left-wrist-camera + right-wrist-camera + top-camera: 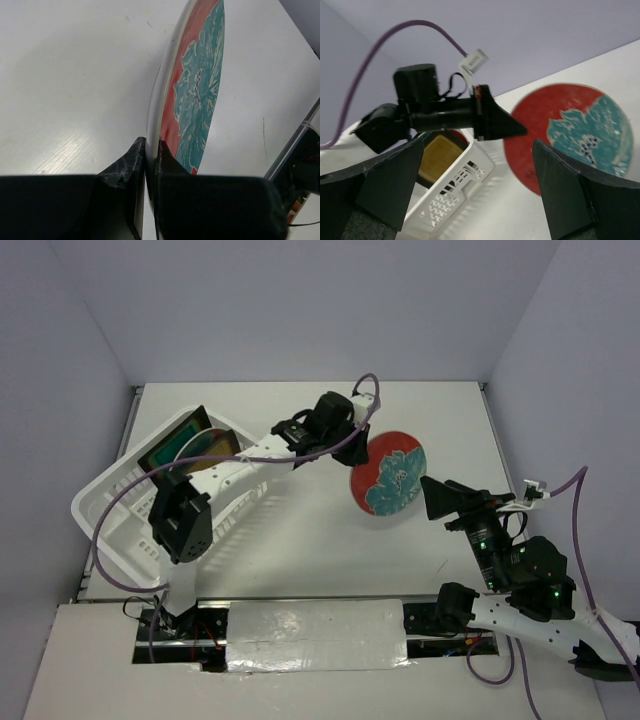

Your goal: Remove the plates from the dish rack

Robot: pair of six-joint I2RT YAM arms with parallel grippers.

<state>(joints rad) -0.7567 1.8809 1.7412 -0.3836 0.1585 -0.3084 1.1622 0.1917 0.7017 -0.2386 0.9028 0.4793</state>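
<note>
"So how far along is it? I can't see past the arm."

"Early, I'd say. One red plate (390,472) is out of the dish rack (100,525). The left hand (358,455) has it pinched by the rim, both fingers closed tight on the edge, and holds it tilted over the middle of the worktop (300,540), well clear of the rack. I can't tell from here whether its lower edge touches the surface."

"And the other arm?"

"The right hand (430,495) sits just beside the plate on the far side from the rack. Its fingers are spread wide with nothing in them, pointing at the patterned face. It looks to me like the left hand will set the plate down by itself, but that's only my guess."

"Anything set down yet?"

"I see no plate lying on the worktop. So I'd judge this is the first one, and it isn't even put down."

"What's left in the rack?"

"The teal-green square plate (178,443) stands upright at the far end, and right next to it is what looks like a second red plate (216,444). From the right arm's side you can also catch the mustard square plate (437,156) behind the lattice wall. So three to go, plus this one to place."
</note>
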